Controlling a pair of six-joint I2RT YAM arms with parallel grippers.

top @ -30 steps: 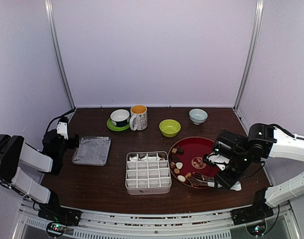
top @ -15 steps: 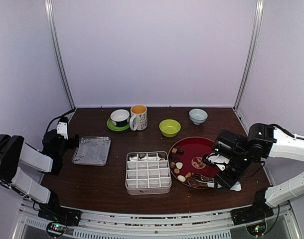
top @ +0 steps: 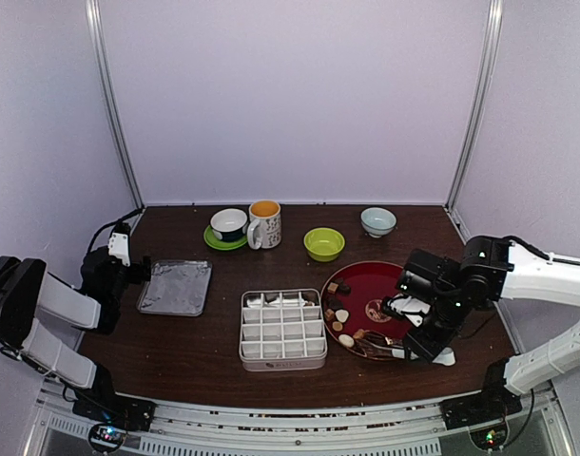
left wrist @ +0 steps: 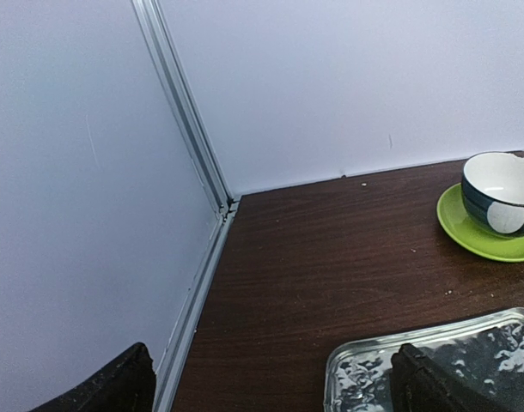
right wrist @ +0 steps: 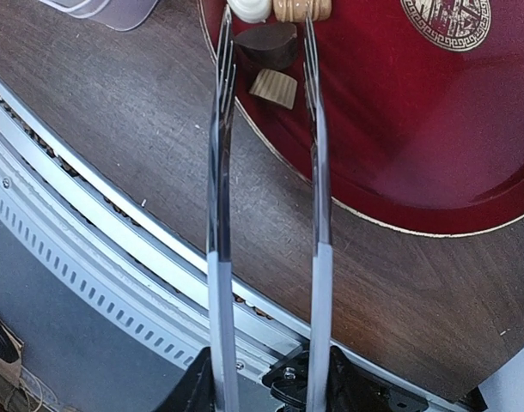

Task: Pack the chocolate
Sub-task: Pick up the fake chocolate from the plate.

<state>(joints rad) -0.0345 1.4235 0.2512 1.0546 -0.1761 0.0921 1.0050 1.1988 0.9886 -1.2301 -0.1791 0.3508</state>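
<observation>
A dark tabletop (top: 204, 351) inside white walls: the left claw (top: 136, 269) gapes wide, idle by a foil tray (top: 176, 287). The box (top: 280, 362) looks empty and the chocolate (top: 339, 316) lies on the red plate (top: 395, 275). The right claw (top: 429, 343) clamps tongs (right wrist: 216, 172) whose tips straddle a dark piece (right wrist: 266, 43), so the next move is probably to squeeze, lift and carry it left to a cell.

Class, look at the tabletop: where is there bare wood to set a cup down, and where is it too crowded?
Free: the gap between the foil tray and the divided box, and the strip between that box and the mug and green bowl. Crowded: the red plate, along its left and near edge, with the chocolates and the tongs.
</observation>
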